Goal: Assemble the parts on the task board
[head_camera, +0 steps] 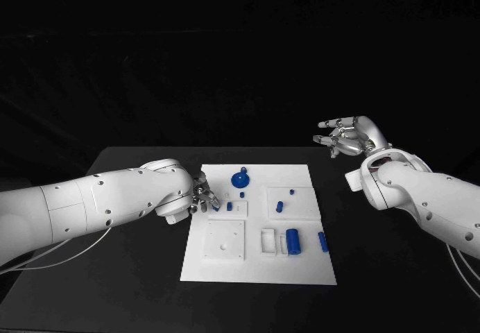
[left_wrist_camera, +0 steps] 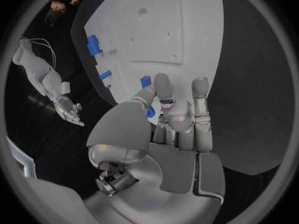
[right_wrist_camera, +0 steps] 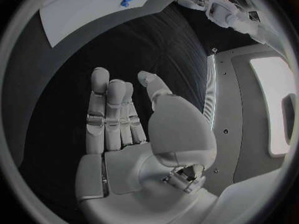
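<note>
The white task board [head_camera: 260, 267] lies mid-table. My left hand [head_camera: 203, 194] is at its left edge, fingers curled down, pinching a small blue part [head_camera: 215, 206] between thumb and fingers; in the left wrist view this blue part [left_wrist_camera: 149, 112] peeks out beside the thumb of my left hand [left_wrist_camera: 177, 119]. A round blue knob [head_camera: 240, 179] stands near the board's far edge. Small blue pegs [head_camera: 280, 205] sit mid-board, and a larger blue cylinder [head_camera: 292, 240] lies toward the near right. My right hand [head_camera: 350, 137] is raised off the board at the far right, fingers spread and holding nothing.
A raised white square plate [head_camera: 224, 240] occupies the board's near left, with a white slotted block [head_camera: 268, 241] beside the cylinder. Bare black table [head_camera: 130, 277] surrounds the board. The right wrist view shows my right hand [right_wrist_camera: 124, 129] above the table, with the board [right_wrist_camera: 81, 10] far off.
</note>
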`<state>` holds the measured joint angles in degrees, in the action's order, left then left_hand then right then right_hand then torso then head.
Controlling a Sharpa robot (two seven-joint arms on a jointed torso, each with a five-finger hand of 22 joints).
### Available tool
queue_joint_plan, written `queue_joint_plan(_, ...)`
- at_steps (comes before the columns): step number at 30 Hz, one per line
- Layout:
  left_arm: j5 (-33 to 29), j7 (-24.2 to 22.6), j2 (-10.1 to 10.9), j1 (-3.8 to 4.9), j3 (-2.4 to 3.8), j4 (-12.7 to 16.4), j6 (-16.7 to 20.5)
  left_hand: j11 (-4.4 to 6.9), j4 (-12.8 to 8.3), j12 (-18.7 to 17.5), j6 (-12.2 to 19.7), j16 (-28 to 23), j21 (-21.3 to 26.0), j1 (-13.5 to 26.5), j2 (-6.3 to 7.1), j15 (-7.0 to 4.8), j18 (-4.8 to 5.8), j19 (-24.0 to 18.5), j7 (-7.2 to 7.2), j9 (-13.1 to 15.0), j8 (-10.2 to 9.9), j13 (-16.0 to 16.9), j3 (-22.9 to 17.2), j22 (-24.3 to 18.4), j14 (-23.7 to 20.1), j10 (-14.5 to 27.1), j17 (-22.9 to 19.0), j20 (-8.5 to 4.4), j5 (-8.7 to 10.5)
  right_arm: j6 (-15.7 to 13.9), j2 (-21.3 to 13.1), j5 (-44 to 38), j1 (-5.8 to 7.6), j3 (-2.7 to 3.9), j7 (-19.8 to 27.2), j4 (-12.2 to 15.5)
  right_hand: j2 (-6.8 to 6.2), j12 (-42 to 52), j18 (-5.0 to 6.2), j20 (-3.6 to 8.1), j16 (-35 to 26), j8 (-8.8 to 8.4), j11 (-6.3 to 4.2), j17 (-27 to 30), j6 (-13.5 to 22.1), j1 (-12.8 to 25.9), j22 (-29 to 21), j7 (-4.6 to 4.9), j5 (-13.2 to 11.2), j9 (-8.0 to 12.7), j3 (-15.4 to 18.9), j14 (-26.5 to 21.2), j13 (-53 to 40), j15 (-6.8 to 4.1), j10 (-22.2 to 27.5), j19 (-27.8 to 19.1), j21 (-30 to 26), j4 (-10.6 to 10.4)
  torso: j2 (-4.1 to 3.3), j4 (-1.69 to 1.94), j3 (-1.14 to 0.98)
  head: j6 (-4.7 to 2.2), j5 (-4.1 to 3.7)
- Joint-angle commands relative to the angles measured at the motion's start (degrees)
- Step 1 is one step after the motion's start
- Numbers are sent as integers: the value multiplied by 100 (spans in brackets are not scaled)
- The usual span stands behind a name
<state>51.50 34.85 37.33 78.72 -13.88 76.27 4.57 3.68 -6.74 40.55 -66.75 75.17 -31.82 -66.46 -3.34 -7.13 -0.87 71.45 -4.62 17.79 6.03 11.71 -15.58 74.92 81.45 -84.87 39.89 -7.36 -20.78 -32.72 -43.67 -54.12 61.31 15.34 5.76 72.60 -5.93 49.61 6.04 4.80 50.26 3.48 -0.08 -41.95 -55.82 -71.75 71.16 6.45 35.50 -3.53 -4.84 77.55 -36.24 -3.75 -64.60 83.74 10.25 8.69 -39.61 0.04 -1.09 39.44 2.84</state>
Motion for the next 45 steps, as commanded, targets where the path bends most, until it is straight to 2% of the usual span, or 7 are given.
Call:
queue_joint_plan(1,-121,-67,1,-8,-1,31,120,113,4,-9,-1293,-7,-17,17,-55,1,-111,-17,666,1203,38,-7,-17,113,22,-199,9,22,-2,57,-2,-6,-4,4,30,11,-12,9,37,3,27,-2,9,5,4,32,7,19,20,6,-13,-52,9,-2,36,199,-20,-13,1,1,0,0,-6)
queue_joint_plan(10,-45,-121,12,-10,-1,51,311,114,10,-15,-1297,-10,-19,15,-69,1,-121,-18,665,1199,28,-12,-19,113,19,-199,8,31,13,56,-5,-6,-4,4,28,13,-12,9,37,3,27,-2,9,5,4,32,7,19,20,6,-13,-52,9,-2,36,199,-20,-13,-2,1,-1,-6,-4)
queue_joint_plan(20,11,-118,21,-12,-2,64,322,114,10,-16,-1297,-10,-19,14,-70,1,-122,-18,665,1199,27,-12,-19,114,19,-199,8,32,14,59,-9,-6,-5,4,25,15,-12,9,37,3,27,-2,9,5,4,32,7,19,20,6,-13,-52,9,-2,36,199,-20,-13,0,2,0,6,-4)
queue_joint_plan(26,51,-85,15,-20,-2,46,197,113,20,-25,-1290,-22,-18,2,-72,1,-134,-22,662,1194,15,-17,-16,113,14,-199,-9,41,31,61,-11,-6,-5,4,23,14,-12,9,37,3,27,-2,9,5,4,32,7,19,20,6,-13,-52,9,-2,36,199,-20,-13,0,3,2,18,-13)
queue_joint_plan(33,86,-35,-3,-74,-2,16,27,110,23,-39,-1284,-37,-12,-8,-68,4,-135,-31,658,1187,5,-23,-13,113,0,-199,-35,44,44,65,-16,-6,-6,4,22,13,-12,9,37,3,27,-2,9,5,4,32,7,19,20,6,-13,-52,9,-2,36,199,-20,-13,0,-3,5,26,-16)
queue_joint_plan(45,214,17,22,-120,-2,-4,-93,106,42,-41,-1287,-39,-8,-9,-52,5,-138,-33,657,1173,-4,-23,6,113,-3,-199,-41,49,53,69,-26,-6,-9,4,22,19,-16,10,37,3,26,-3,9,6,7,38,7,18,28,7,-5,-51,9,-2,34,200,-22,-17,4,8,4,34,-15)
